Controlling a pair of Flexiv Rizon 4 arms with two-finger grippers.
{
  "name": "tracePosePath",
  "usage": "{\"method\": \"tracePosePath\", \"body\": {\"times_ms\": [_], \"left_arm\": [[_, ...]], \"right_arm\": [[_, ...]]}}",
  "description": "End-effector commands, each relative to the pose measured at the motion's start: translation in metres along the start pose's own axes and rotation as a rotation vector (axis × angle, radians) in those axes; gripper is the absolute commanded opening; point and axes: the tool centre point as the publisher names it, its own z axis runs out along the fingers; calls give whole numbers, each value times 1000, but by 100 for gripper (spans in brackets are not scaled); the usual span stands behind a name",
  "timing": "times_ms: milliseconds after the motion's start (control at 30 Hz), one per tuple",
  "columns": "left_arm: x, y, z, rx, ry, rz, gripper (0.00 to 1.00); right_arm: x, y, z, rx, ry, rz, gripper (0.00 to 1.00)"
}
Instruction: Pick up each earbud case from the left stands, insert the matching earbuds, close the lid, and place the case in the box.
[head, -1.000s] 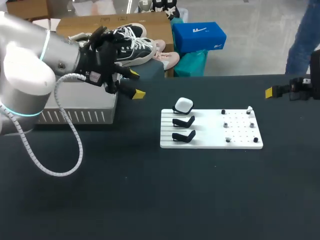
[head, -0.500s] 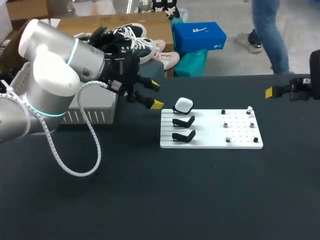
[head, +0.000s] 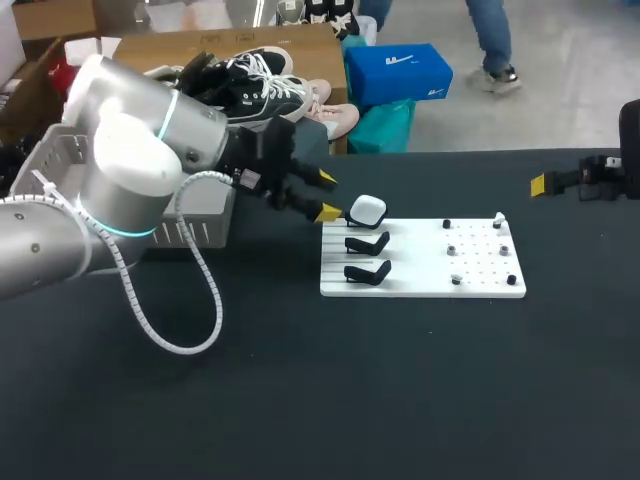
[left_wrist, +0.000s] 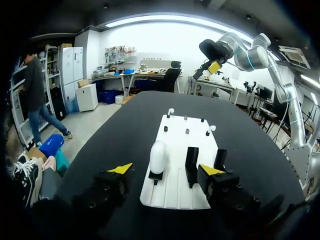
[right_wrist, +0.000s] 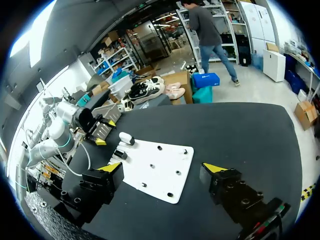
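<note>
The step in hand was the pick-up. My left pincer hovered, spread open and empty, just beside the rounded white plastic earbud case on the rearmost black stand, at the left rear corner of the flat white board. Next, I judged, it had to straddle the case and close. My right pincer hung open near the right edge of the bench.

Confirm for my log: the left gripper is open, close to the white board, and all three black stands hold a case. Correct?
Not quite. Only one stand holds a case: the white earbud case sits on the far one, and the two nearer stands are empty, as the head view shows. The left gripper is open, close to the white board.
</note>
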Motion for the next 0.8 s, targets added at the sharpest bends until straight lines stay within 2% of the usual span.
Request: {"method": "tracePosePath", "body": {"times_ms": [33, 233, 367, 567, 800], "left_arm": [[2, 11, 8, 33, 2, 2, 69], [7, 13, 17, 46, 8, 2, 67], [7, 15, 23, 54, 8, -4, 57], [7, 17, 31, 57, 7, 1, 50], [7, 17, 39, 56, 8, 17, 51]], "right_arm": [[0, -2, 0, -7, 1, -2, 100], [0, -2, 0, -7, 1, -2, 100], [0, -2, 0, -7, 1, -2, 100], [0, -2, 0, -7, 1, -2, 100], [0, -2, 0, -7, 1, -2, 100]]}}
